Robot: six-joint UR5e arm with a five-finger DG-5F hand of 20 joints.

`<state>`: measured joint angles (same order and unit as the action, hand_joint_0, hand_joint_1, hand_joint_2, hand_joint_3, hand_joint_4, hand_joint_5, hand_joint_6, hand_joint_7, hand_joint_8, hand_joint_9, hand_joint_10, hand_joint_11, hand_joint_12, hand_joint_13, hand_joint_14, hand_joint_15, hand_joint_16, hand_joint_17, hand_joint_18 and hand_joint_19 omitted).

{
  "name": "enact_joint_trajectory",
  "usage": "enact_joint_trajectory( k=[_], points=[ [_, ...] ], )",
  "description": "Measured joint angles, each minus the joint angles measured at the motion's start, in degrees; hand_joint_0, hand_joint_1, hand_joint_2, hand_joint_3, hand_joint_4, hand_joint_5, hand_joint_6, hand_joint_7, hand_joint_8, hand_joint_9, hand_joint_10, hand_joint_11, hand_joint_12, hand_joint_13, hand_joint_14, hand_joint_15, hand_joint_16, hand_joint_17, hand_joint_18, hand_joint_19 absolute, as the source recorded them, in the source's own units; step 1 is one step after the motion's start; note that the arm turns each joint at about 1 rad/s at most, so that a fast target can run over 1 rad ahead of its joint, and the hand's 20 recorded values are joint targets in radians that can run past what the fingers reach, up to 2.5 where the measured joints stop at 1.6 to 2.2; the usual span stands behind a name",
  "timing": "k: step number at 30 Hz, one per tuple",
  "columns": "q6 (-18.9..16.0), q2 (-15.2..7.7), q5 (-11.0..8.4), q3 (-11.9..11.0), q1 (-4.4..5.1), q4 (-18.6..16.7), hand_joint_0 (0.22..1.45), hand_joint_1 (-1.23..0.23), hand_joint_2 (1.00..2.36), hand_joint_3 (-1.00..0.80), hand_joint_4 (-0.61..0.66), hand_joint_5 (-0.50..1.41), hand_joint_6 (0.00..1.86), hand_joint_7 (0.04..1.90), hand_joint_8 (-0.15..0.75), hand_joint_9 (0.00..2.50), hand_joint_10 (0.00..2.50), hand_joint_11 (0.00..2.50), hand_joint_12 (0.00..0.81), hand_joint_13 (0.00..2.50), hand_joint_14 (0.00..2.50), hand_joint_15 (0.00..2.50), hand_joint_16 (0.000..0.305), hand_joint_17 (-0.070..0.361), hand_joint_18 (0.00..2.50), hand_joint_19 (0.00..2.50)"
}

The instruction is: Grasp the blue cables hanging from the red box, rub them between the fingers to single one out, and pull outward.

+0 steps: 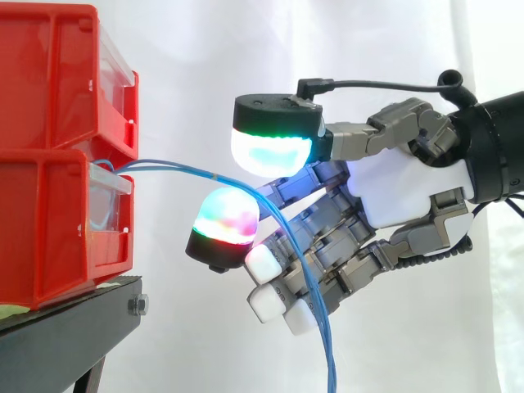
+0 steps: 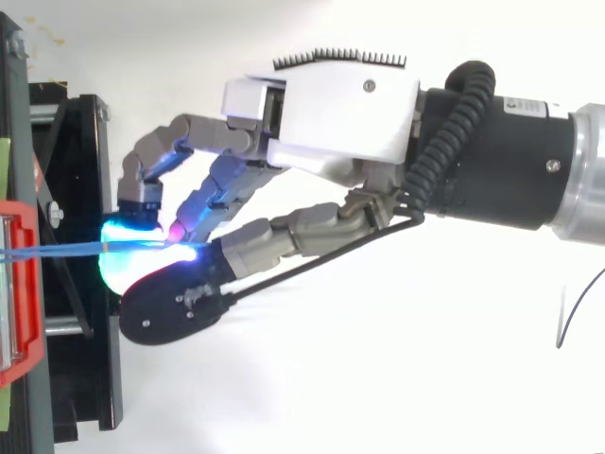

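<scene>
From the side: looks level and close past the red bins (image 1: 49,164). From the top: looks down, close. Share the hand (image 1: 409,188) and blue cables (image 2: 57,250).

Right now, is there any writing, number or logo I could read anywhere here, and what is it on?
A small pale label on the black arm: too small to read.
On the red bins, the blue cables and the hand: no writing visible.
</scene>
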<state>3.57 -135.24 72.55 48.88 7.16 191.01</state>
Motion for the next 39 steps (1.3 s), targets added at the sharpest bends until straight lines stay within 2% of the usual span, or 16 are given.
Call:
enact_joint_trajectory(
  k=[6, 11, 21, 27, 39],
  points=[
    [0.2, 0.0, -2.46, 0.0, -0.10, 0.1, 0.56, -0.68, 1.00, -0.49, 0.19, -0.16, 0.84, 0.95, 0.316, 0.90, 0.01, 0.42, 0.389, 0.84, 0.02, 0.49, 0.045, 0.100, 0.67, 0.50],
    [0.4, 0.0, -3.62, 0.0, -0.11, 0.0, 0.54, -0.67, 1.00, -0.50, 0.20, -0.15, 0.83, 0.95, 0.321, 0.91, 0.01, 0.42, 0.395, 0.85, 0.02, 0.49, 0.045, 0.102, 0.68, 0.50],
    [0.4, 0.0, -6.80, 0.0, 0.72, -0.6, 0.54, -0.68, 1.00, -0.50, 0.20, -0.15, 0.83, 0.96, 0.321, 0.91, 0.01, 0.42, 0.398, 0.86, 0.02, 0.49, 0.045, 0.102, 0.69, 0.50],
    [0.4, 0.0, -7.25, 0.1, 1.77, -1.6, 0.56, -0.71, 1.00, -0.47, 0.20, -0.15, 0.83, 0.99, 0.322, 0.92, 0.01, 0.42, 0.391, 0.86, 0.02, 0.50, 0.044, 0.099, 0.69, 0.50],
    [-0.7, 0.0, -7.10, 0.1, 3.92, -1.8, 0.60, -0.75, 1.02, -0.23, 0.12, -0.16, 0.89, 1.03, 0.314, 0.92, 0.01, 0.44, 0.380, 0.87, 0.02, 0.50, 0.043, 0.096, 0.70, 0.50]
  ],
)
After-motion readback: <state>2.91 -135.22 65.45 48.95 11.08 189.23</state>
